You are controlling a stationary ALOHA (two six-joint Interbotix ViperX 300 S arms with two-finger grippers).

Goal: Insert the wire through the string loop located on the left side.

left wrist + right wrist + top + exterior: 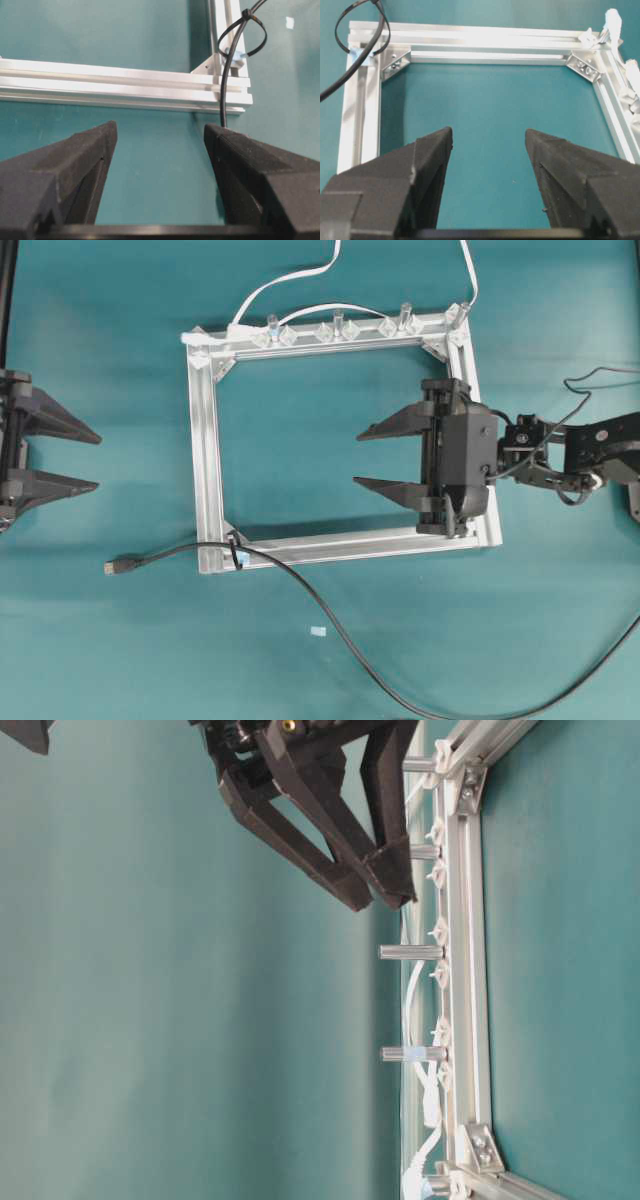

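on teal table the wire (300, 585) already passes through the string loop (236, 548) at the frame (205, 440) corner, plug (113, 567) lying outside, so both left gripper (88, 460) and right gripper (362, 456), jaws apart and empty, should withdraw without snagging it.

Both arms matte black; left end effector (78, 458) and right end effector (374, 456) have tapered wedge fingers, right wrist trailing thin black cables.

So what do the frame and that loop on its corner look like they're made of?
Frame: looks like bare extruded aluminium, silvery, brushed, with slots along each rail. String loop: thin, dark and glossy, possibly plastic tie or cord; a bit of light blue at its base, the wire running through it.
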